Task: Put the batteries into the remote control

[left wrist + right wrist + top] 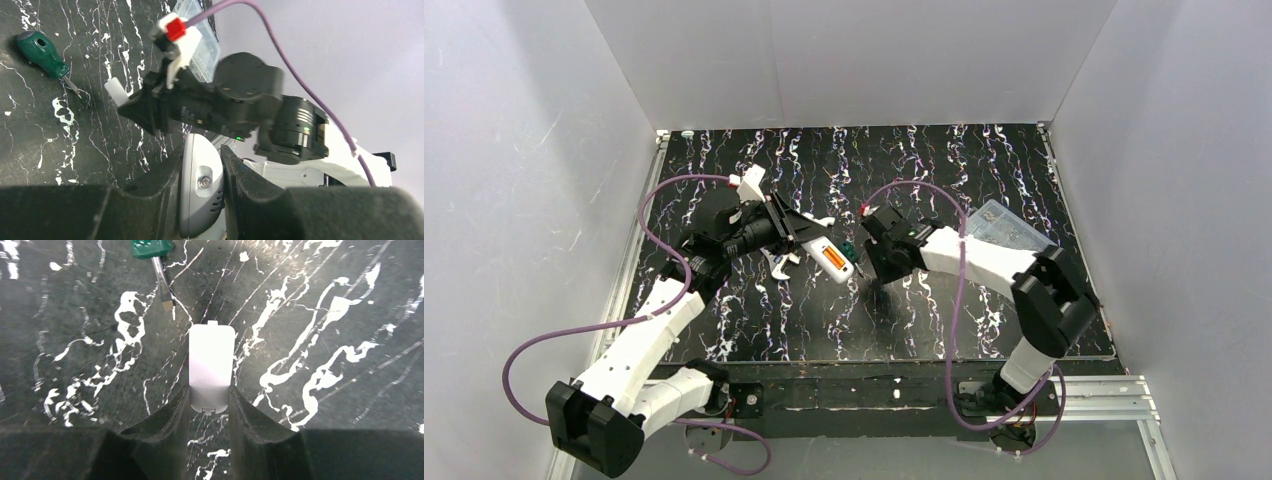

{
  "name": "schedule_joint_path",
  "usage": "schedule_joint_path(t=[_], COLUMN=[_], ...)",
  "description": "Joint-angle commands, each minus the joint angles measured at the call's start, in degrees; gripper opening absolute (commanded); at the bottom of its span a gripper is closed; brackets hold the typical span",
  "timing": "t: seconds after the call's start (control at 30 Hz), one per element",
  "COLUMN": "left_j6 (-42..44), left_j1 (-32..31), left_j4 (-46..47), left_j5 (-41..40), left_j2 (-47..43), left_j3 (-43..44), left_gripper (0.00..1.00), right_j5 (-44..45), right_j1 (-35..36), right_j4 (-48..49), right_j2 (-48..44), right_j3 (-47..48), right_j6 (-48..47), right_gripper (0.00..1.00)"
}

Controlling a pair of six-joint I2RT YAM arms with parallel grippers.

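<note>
Progress looks well along. Nearest the arm bases, the left end effector point(200, 159) is closed tight on the remote control point(199, 200). Its two fingers press the white body from either side and hold it, apparently raised off the worktop point(944, 310), with the back turned upward.

In the overhead view an orange strip sits in the recess of that back, which I read as the batteries point(833, 259) already seated. Whether both cells are in and pressed fully home is too small to tell.

Just beside the remote, to the right, the right end effector point(210, 392) is pinched on the near end of the small white cover piece point(212, 355). Its jaws are narrowed to the cover's width, and the rest of the piece sticks out ahead of the fingertips.

A little beyond lies the green-handled screwdriver point(42, 52), touched by neither arm. Farther back on the right rests a clear plastic box point(1009, 228).

So the inserting seems done. What appears left is to bring the cover over the recess, slot its tabs in and press it shut.
</note>
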Motion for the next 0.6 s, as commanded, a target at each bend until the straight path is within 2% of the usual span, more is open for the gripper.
schedule_joint_path(t=[0.0, 0.27, 0.43, 0.57], left_j6=[-0.59, -2.14, -4.35, -5.74], left_j1=[0.16, 0.18, 0.1, 0.03], left_j4=[3.01, 5.14, 8.97, 11.19], left_j5=[1.71, 1.67, 2.04, 2.67], left_j2=[-0.57, 0.62, 2.21, 4.17], left_j3=[0.87, -0.01, -0.82, -0.35], left_gripper=[0.0, 0.0, 0.0, 0.0], right_j5=[0.79, 3.67, -3.77, -9.58], right_j1=[-1.08, -2.27, -2.28, -2.08], right_j4=[-3.46, -12.25, -17.3, -23.77], right_j2=[-7.87, -19.99, -24.91, -22.8], right_j3=[0.14, 5.04, 14.25, 24.25], right_j6=[-1.5, -4.97, -8.48, -10.35], right_gripper=[0.35, 0.35, 0.35, 0.33])
